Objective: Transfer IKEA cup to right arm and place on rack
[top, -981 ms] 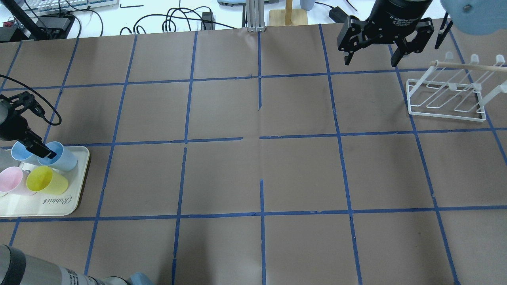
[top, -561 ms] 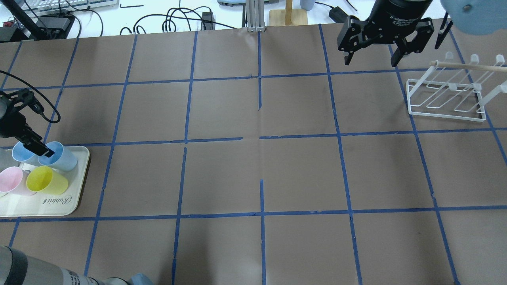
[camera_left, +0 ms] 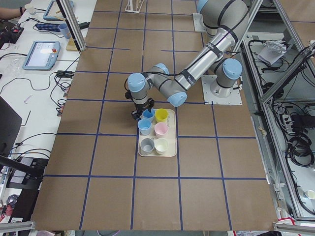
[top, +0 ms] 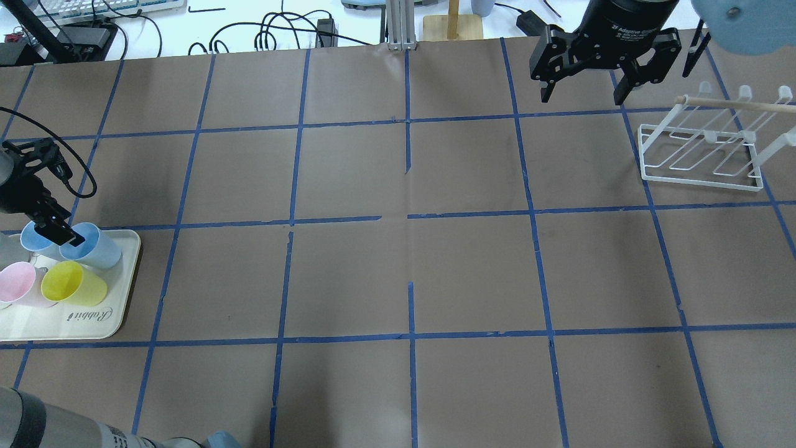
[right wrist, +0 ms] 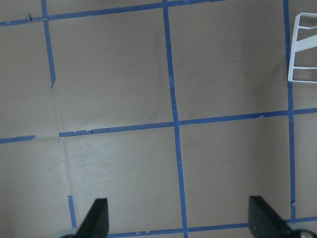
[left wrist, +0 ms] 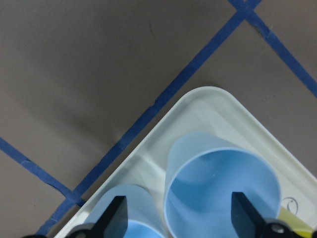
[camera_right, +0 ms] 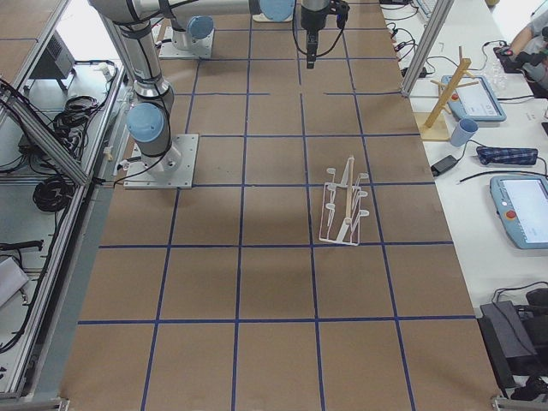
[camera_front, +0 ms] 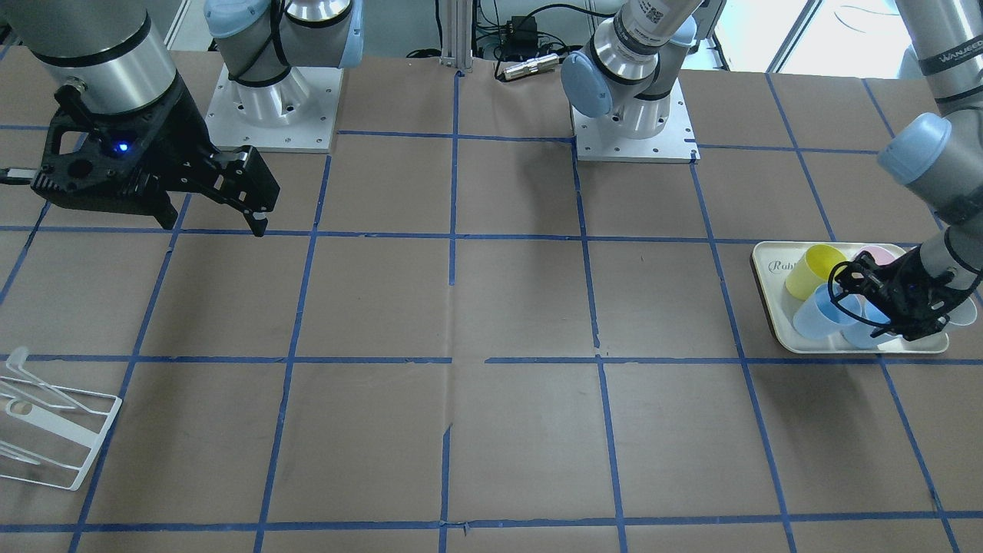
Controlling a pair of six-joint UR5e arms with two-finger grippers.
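left fingers [left wrist: 118, 216], spread, straddle the ikea cup's [left wrist: 218, 183] nine o'clock wall. step: pickup. next: pinch wall, lift clear, present to the spread right fingers [top: 547, 78].

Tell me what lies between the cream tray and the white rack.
Only bare brown tabletop with blue tape lines, seen overhead, between tray and rack.

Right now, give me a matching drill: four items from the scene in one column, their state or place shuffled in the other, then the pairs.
1 IKEA cup
2 yellow cup
3 rack
4 right claw

A open, holding nothing
B empty, far from the tray
C on the tray, untouched, beside the pink cup
D on the tray, a left claw finger in its mouth

Pairs: 1-D, 2-C, 3-B, 4-A
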